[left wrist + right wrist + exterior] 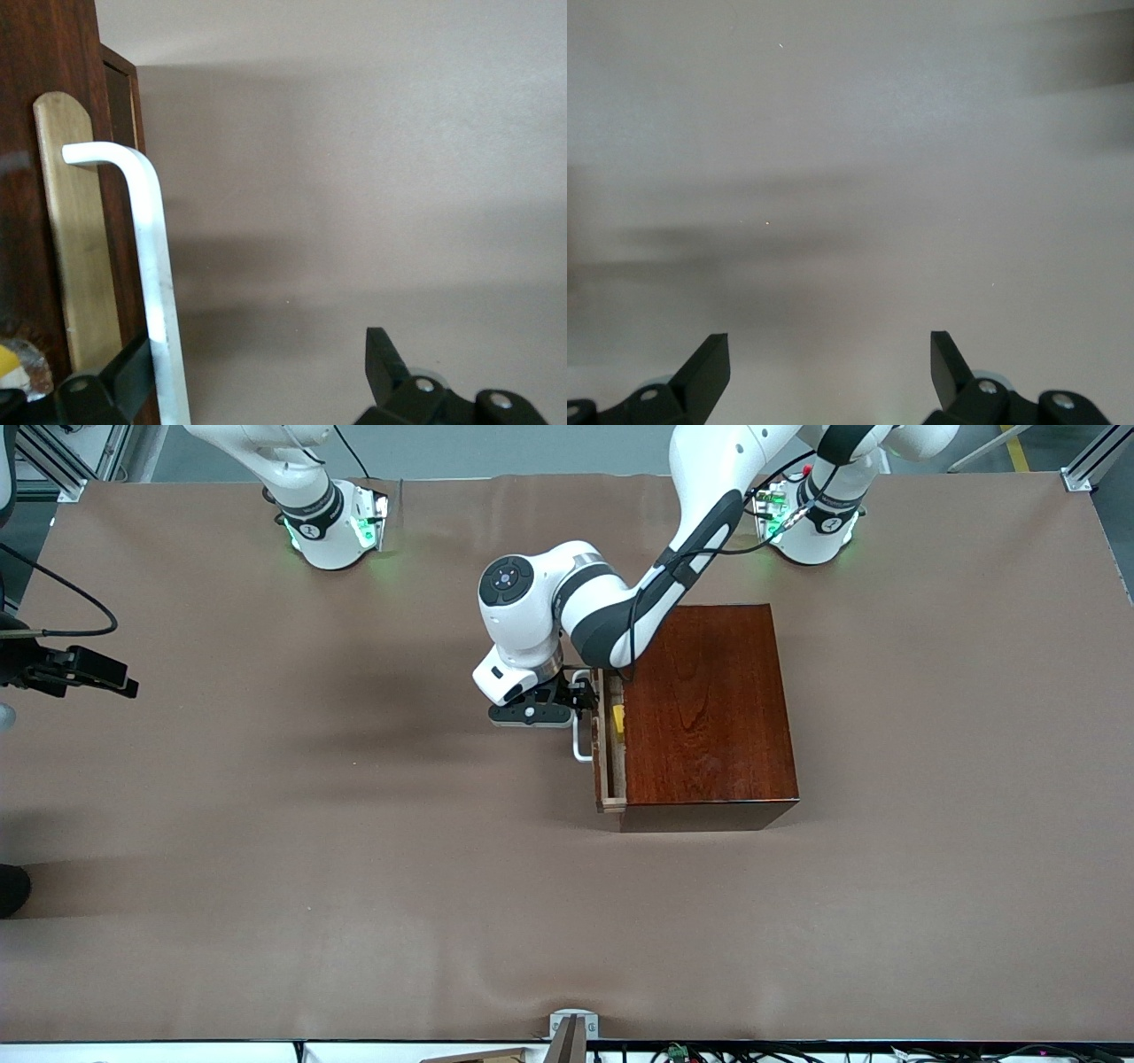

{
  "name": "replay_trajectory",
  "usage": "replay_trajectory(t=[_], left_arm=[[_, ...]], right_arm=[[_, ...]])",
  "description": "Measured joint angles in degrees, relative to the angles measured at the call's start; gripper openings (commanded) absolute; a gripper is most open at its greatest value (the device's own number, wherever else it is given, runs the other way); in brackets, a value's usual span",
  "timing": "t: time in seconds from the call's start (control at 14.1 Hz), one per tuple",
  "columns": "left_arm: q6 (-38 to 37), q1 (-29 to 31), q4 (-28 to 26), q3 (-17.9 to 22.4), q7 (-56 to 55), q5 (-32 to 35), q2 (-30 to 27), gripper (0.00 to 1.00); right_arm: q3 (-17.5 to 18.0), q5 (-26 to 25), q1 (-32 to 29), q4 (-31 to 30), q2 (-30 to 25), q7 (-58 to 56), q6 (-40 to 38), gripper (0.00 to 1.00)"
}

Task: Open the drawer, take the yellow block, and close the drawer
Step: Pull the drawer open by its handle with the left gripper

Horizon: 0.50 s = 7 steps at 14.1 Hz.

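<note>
The dark mahogany box [709, 717] stands mid-table toward the left arm's end. Its drawer [609, 775] is pulled out a little, showing a strip of light-wood tray. The yellow block [618, 718] lies in that gap, partly under the box top. My left gripper [580, 695] is open at the white handle [580, 746]. In the left wrist view the left gripper [257, 372] straddles the handle bar [152, 266]: one finger [124, 376] is between bar and drawer front [44, 53], the other finger [383, 359] is well clear. My right gripper [830, 359] is open and empty over bare table cover, at the edge of the front view.
Brown cover [310, 850] spans the table. My black right gripper juts in at the right arm's end. A metal bracket [573, 1026] sits at the table edge nearest the front camera.
</note>
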Motion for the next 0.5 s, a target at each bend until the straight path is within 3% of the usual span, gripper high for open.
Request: replay_trajectory(t=[0.35, 0.5], left_arm=[[2.96, -0.3, -0.55, -0.06, -0.03, -0.22, -0.04, 1.0], [9.23, -0.9, -0.55, -0.41, -0.02, -2.13, 0.61, 1.0]], right_arm=[[-0.06, 0.0, 0.0, -0.07, 0.22, 0.0, -0.01, 1.0], [-0.06, 0.0, 0.0, -0.1, 0.22, 0.0, -0.01, 1.0]])
